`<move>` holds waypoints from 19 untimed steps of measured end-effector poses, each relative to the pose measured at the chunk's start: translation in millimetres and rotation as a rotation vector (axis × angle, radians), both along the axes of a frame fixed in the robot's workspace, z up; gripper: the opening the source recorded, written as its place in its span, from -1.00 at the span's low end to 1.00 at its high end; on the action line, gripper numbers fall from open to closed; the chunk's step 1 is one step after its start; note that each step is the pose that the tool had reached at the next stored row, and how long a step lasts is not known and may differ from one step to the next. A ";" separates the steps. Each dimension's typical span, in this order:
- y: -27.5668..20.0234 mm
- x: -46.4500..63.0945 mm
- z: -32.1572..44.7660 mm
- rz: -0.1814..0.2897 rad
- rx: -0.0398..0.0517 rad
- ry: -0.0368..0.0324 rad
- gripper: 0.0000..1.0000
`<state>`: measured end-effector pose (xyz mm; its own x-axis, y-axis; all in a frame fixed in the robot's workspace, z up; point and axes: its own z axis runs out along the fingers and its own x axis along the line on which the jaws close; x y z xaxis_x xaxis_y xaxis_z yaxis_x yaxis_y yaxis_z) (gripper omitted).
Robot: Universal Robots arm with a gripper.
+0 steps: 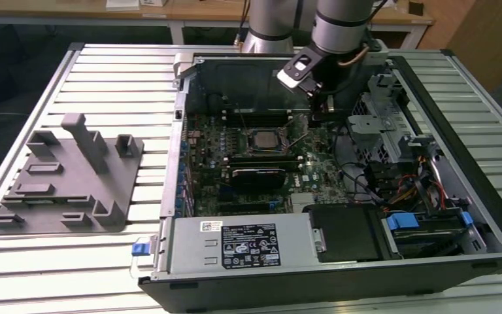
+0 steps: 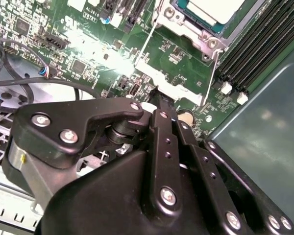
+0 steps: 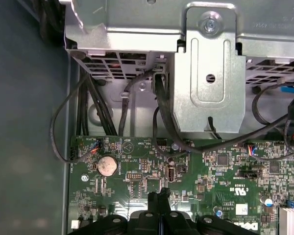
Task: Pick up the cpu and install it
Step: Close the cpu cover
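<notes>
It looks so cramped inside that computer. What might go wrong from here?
The gripper tip sits close over the motherboard, near the coin battery; a slip might scrape small parts. Loose black cables by the drive cage might snag the arm. The cpu lies in its socket; a knock might shift it.

Silver-grey tubular robot arm (image 1: 342,23) with dark joint bands, upper middle of exterior view; white-and-black wrist camera block (image 1: 295,70) under it. Matte black metal gripper (image 2: 159,95) in the second wrist view: flat linkage bars, round silver screws (image 2: 167,196), small yellow sticker (image 2: 22,157).
</notes>
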<state>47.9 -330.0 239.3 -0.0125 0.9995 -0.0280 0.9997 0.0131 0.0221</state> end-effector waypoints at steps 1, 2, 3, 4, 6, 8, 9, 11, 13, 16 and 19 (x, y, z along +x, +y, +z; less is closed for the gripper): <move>0.0 -1.2 0.0 0.000 0.0001 0.0000 -0.79; 0.0 -2.4 0.0 0.000 0.0001 0.0000 -0.79; 0.0 -3.7 0.0 0.000 0.0001 0.0000 -0.79; 0.0 -5.0 0.0 0.000 0.0000 0.0000 -0.79; 0.0 -8.0 0.0 0.000 0.0001 0.0000 -0.79; 0.0 -11.4 0.0 0.000 0.0001 0.0000 -0.79; 0.0 -13.3 0.0 0.000 0.0001 0.0000 -0.79; 0.0 -17.2 0.0 0.000 0.0001 0.0000 -0.79; 0.0 -21.3 0.0 0.000 0.0002 0.0000 -0.79; 0.0 -28.3 0.0 0.000 0.0001 0.0000 -0.79; 0.0 -36.2 0.0 0.000 0.0001 -0.0001 -0.79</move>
